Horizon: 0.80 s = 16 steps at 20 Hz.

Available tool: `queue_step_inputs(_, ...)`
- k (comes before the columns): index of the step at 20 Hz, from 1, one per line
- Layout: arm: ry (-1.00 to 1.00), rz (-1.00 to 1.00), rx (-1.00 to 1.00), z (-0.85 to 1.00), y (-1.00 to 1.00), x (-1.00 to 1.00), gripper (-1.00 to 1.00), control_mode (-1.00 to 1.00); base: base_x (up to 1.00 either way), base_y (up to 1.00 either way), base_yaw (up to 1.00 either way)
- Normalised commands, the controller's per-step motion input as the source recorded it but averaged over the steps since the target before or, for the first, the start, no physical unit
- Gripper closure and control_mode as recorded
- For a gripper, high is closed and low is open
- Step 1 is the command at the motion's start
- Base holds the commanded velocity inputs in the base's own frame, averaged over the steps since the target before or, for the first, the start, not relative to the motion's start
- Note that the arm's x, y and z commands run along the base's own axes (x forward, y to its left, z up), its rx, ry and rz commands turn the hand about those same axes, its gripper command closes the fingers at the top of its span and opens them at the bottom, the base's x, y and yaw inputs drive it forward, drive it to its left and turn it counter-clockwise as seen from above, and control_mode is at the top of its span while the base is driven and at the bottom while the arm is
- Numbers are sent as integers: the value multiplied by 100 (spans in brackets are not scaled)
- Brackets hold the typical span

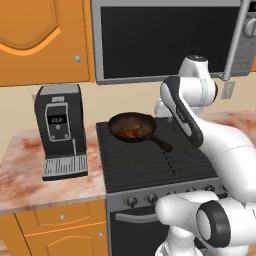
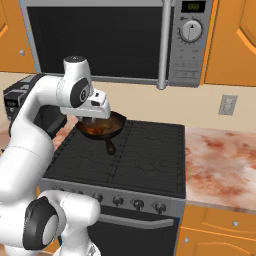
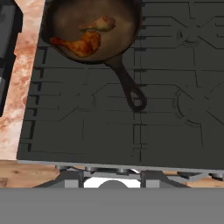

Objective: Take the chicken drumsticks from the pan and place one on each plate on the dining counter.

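Nearest you, the stove [image 3: 109, 131] spreads its dark grates beneath the hand. Your gripper [image 2: 95, 114] is closed with nothing in it, hanging above the pan [image 3: 94, 33]. Farther back, two chicken drumsticks [image 3: 81, 43] lie inside that pan.

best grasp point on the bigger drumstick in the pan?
Probably the thick meaty end of the larger drumstick, from straight above. It lies flat in the pan, whose wall blocks side approaches. Close across its width, clear of the smaller drumstick.
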Motion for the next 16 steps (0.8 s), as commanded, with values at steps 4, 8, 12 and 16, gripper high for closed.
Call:
queue_step_inputs(4,0,0,-2,-5,17,0,-100,-100,0,0,0)
queue_step_inputs(8,0,-2,-3,-15,36,2,-100,-100,0,0,0)
queue_step_inputs(12,0,-11,0,-21,22,3,-100,-100,0,0,0)
queue_step_inputs(16,0,-20,0,-28,5,13,-100,-100,0,0,0)
